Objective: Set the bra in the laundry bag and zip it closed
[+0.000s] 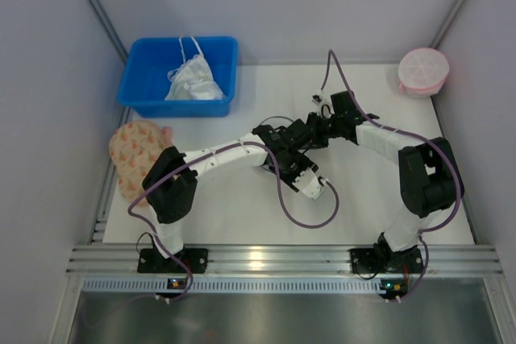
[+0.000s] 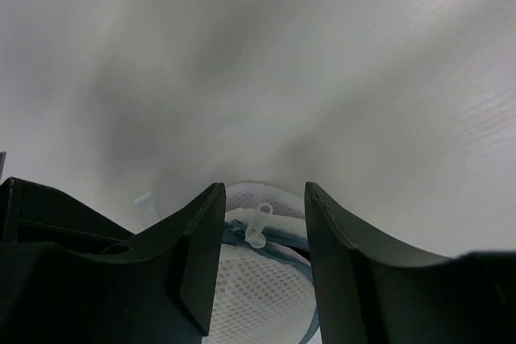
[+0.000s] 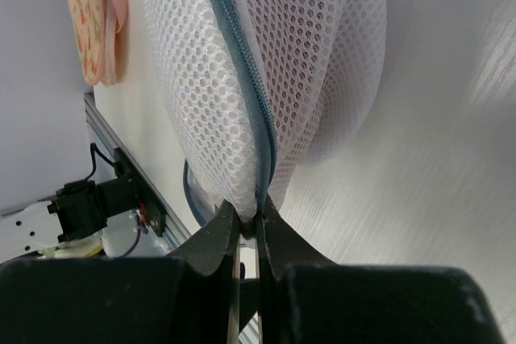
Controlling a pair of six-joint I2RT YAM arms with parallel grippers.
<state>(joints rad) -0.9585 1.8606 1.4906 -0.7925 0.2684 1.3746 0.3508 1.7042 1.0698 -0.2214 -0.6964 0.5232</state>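
The laundry bag (image 3: 314,54), white mesh with a grey-blue zipper (image 3: 242,62), hangs upright from my right gripper (image 3: 250,215), which is shut on its edge at the zipper seam. In the left wrist view the laundry bag (image 2: 258,288) fills the gap between the open fingers of my left gripper (image 2: 263,191). Its pale zipper pull (image 2: 258,225) stands free between them, touching neither. From above, both grippers meet at the table's middle, left (image 1: 313,136) and right (image 1: 322,124), and cover the bag. The bra is hidden.
A blue bin (image 1: 177,78) holding a white garment (image 1: 193,82) stands at the back left. A pink round mesh bag (image 1: 423,70) sits at the back right, a beige patterned disc (image 1: 137,155) at the left edge. Purple cables (image 1: 306,219) loop over the near table.
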